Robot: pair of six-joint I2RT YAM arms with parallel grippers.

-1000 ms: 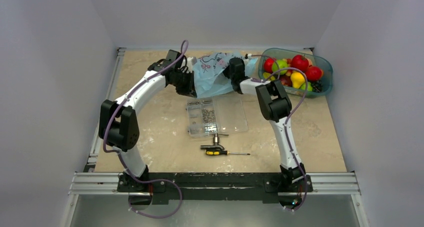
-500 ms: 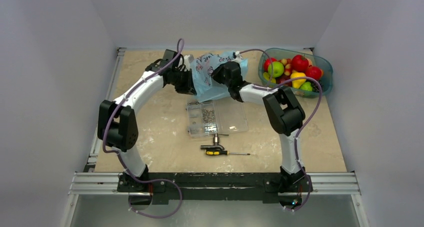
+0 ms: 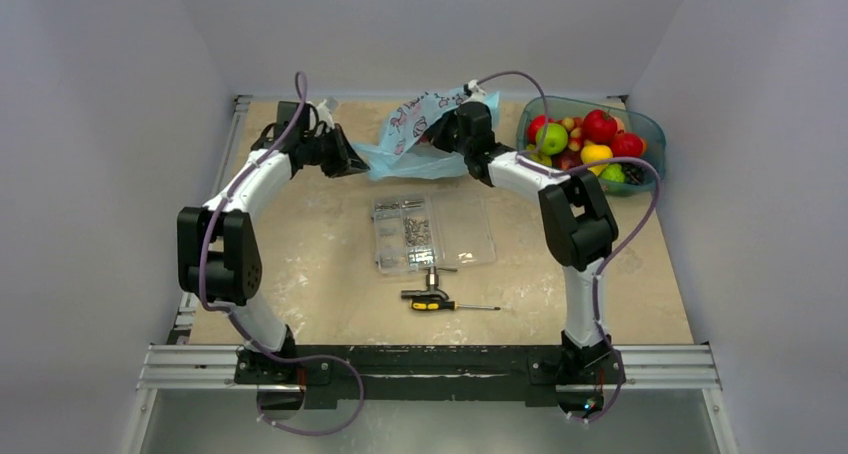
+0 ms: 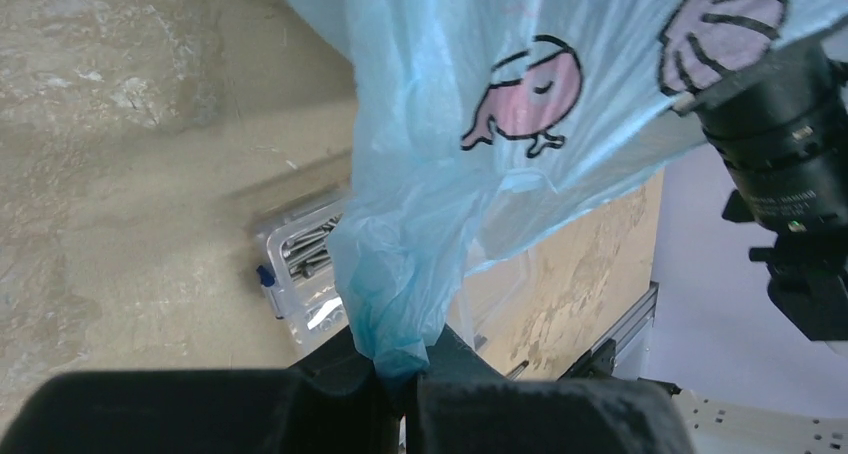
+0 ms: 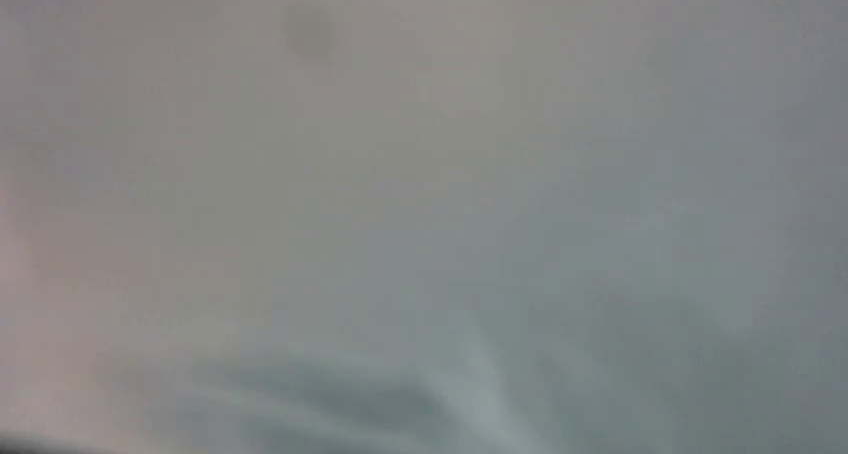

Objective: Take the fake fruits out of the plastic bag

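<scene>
The light blue plastic bag point(image 3: 410, 144) with pink printed marks hangs stretched between my two grippers at the back of the table. My left gripper point(image 3: 350, 162) is shut on a bunched corner of the bag point(image 4: 400, 304), as the left wrist view point(image 4: 405, 369) shows. My right gripper point(image 3: 447, 134) is at the bag's right side, its fingers hidden under the film. The right wrist view is only blurred grey. Fake fruits, among them a green apple point(image 3: 552, 138) and red round fruits point(image 3: 600, 125), lie in the teal tub point(image 3: 650, 129). A bit of red fruit shows in the bag.
A clear compartment box of screws point(image 3: 432, 232) lies mid-table below the bag; it also shows in the left wrist view point(image 4: 300, 274). A yellow-handled screwdriver point(image 3: 440, 304) and a small tool lie nearer the front. Walls stand close on both sides.
My left arm has swung left and back, pulling the bag corner with it. The bag was already spread between my grippers and has been pulled left. My right gripper has risen.
</scene>
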